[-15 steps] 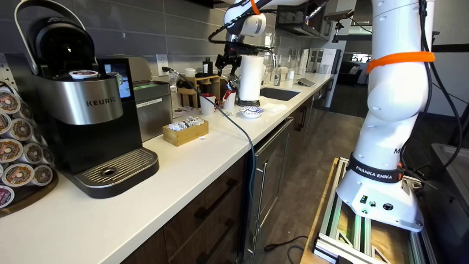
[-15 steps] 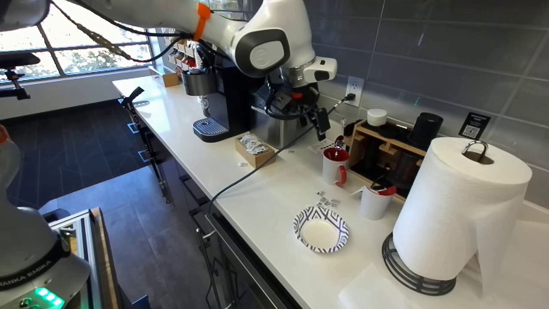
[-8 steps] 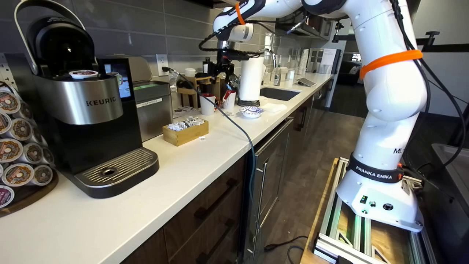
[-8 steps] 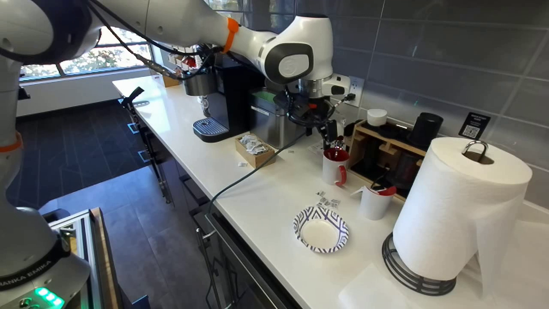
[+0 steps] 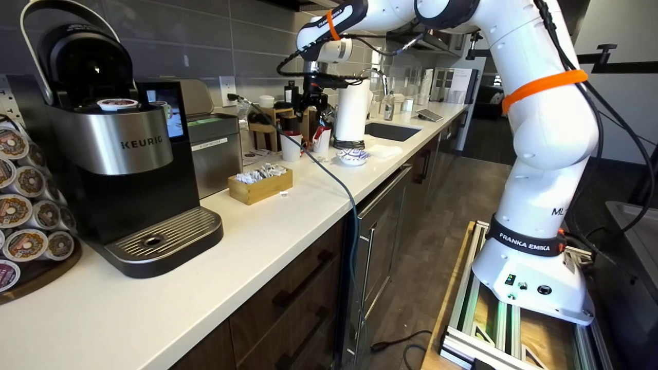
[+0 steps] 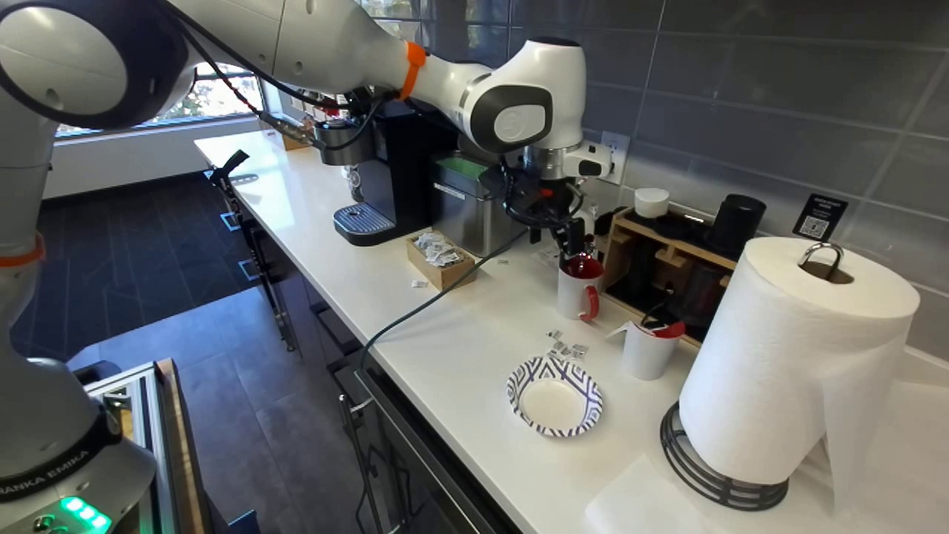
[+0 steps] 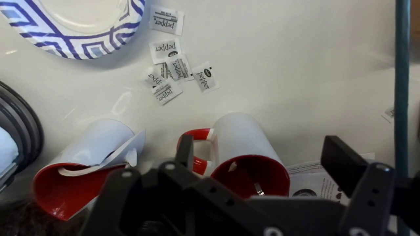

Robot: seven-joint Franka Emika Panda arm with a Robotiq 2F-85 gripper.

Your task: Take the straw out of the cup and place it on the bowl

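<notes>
Claw [image 7: 261, 149]: pointed down over the mug [image 7: 241, 141], set wide. In the wrist view its fingers [image 7: 343, 160] stand well apart, with the mug's body and mouth showing in the gap between them. The finger on the left of that view overlaps the mug's red handle in line of sight. Contact between claw and mug cannot be told; in an exterior view the claw's tip overlaps the rim, depth unclear.

Mug: white outside, red inside, upright on the counter [image 6: 460, 348]. A shiny metallic piece [image 7: 259, 189] shows against the red interior, partly covered by the claw's dark frame. Whether this is the straw cannot be told.

Neighbouring cup [image 7: 95, 141]: white with red lining, on the handle side of the mug and apart from it. White pieces [image 7: 131, 147] lie at its mouth; kind unclear.

Bowl [image 6: 552, 406]: white, blue geometric pattern at the rim, resting on the counter, well apart from the claw. Several pepper packets [image 7: 178, 67], some overlapping, lie between bowl and mug.

Paper towel roll [image 6: 801, 371]: upright on a black wire stand [image 6: 712, 478], beside the neighbouring cup. A blue-green cable [image 7: 402, 98] runs across the counter on the mug's opposite side.
</notes>
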